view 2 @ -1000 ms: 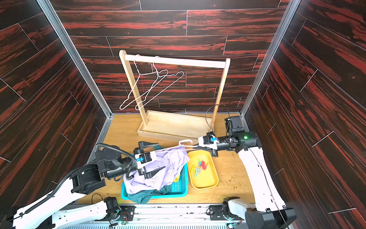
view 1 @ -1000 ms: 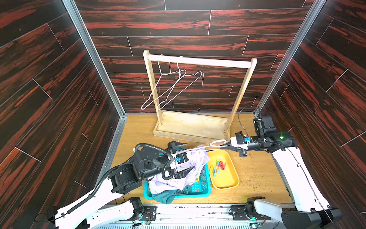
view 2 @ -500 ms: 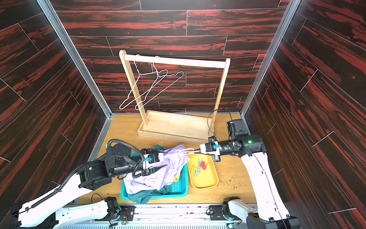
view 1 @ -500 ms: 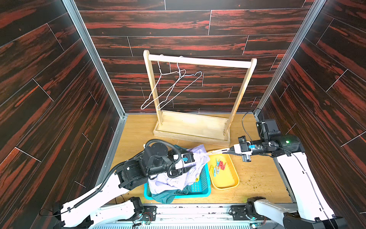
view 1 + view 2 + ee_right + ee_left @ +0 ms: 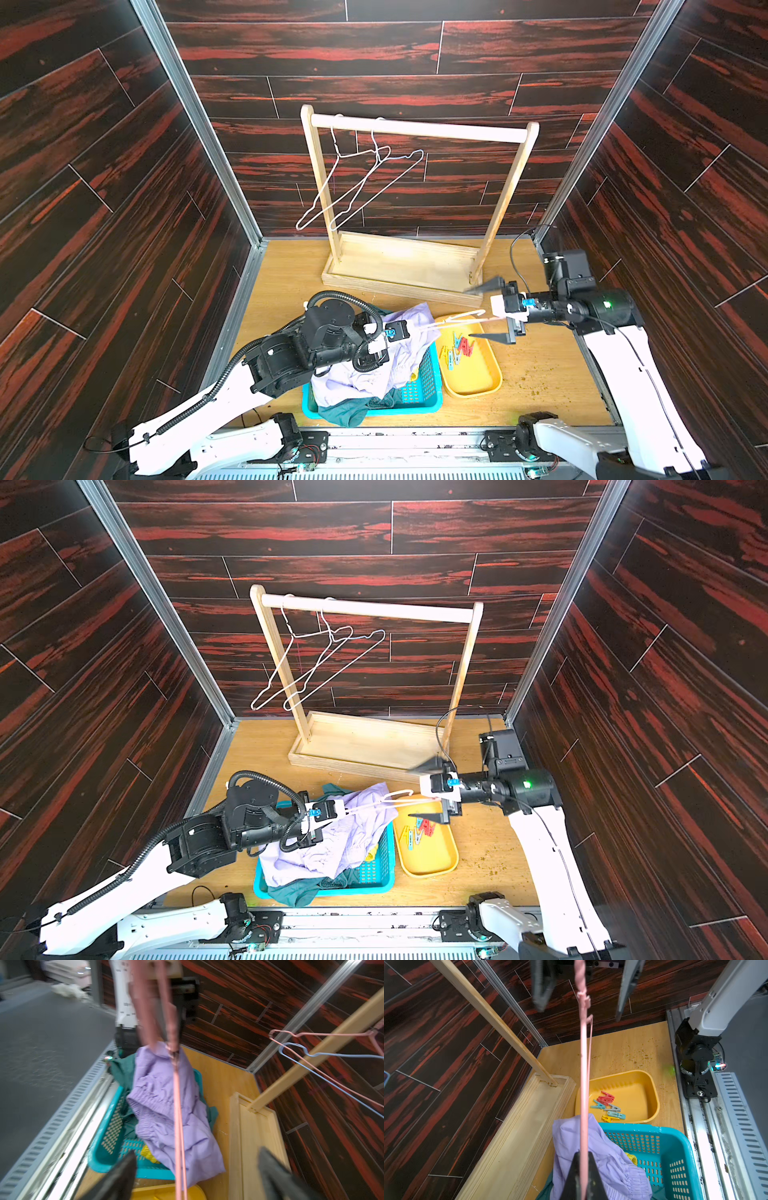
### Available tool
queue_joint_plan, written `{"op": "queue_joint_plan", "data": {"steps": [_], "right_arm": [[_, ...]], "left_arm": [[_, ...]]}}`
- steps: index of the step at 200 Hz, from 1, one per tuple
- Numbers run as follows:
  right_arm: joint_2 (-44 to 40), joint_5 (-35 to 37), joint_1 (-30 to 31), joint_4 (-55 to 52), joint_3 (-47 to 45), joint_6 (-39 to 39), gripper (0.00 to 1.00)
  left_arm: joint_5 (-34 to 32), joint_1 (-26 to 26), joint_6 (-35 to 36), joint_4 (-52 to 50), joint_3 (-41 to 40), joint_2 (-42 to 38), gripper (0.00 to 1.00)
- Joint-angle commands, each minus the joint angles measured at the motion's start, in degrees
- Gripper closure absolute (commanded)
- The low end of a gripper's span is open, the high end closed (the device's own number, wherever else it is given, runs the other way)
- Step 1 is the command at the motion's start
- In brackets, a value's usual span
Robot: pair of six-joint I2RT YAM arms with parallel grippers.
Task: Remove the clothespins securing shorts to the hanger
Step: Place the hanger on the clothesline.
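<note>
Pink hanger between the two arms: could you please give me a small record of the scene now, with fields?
hanger: pink wire hanger, spanning between the grippers
left gripper: shut on the hanger
right gripper: open, jaws either side of the shoulder end
clothespins: loose in the yellow tray, none visible on the hanger
shorts: lavender shorts heaped on the teal basket
wooden rack: two bare wire hangers

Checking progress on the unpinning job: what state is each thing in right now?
left pincer, shut on the pink hanger.
right pincer, open, jaws either side of the hanger's shoulder end.
pink hanger, held at one end, no pins visible on it.
lavender shorts, crumpled atop the blue basket pile.
clothespins, loose in the yellow tray.
rack hangers, bare, hanging on the rail.
</note>
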Motion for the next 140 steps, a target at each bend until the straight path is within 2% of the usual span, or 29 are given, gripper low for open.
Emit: {"op": "queue_joint_plan", "data": {"steps": [1, 17, 29, 42, 52, 91, 117, 140], "right_arm": [[-3.8, 9.3, -0.1, 21.9, -4.2, 23.5, 0.02], [-6.8, 21.3, -0.1, 36.0, -8.0, 36.0, 0.02], [-8.0, 34.7, -0.1, 43.5, -9.4, 47.0, 0.02], [-7.8, 51.0, -0.1, 45.4, -7.8, 58.4, 0.02], [-7.3, 57.8, -0.1, 43.8, -6.0, 64.2, 0.02], [-7.6, 57.7, -0.2, 39.4, -4.1, 72.3, 0.02], [-9.2, 58.2, -0.1, 37.8, -4.6, 75.1, 0.02], [-10.5, 57.1, -0.1, 36.3, -5.3, 76.5, 0.02]], "left_arm": [[-2.9, 0.0, -0.8, 2.0, -1.3, -2.9, 1.00], [-4.9, 0.0, -2.2, 4.2, -3.0, -4.3, 1.00], [-7.3, 0.0, -4.8, 7.5, -4.6, -5.6, 1.00], [-11.6, 0.0, -8.7, 10.6, -5.3, -6.5, 1.00], [-15.6, 0.0, -11.6, 11.9, -5.2, -6.5, 1.00], [-29.6, 0.1, -20.3, 7.3, 2.5, -1.6, 1.00], [-35.7, 0.4, -24.2, 4.2, 7.8, 2.3, 1.00], [-38.0, 1.2, -26.5, 1.4, 13.9, 7.0, 1.00]]}}
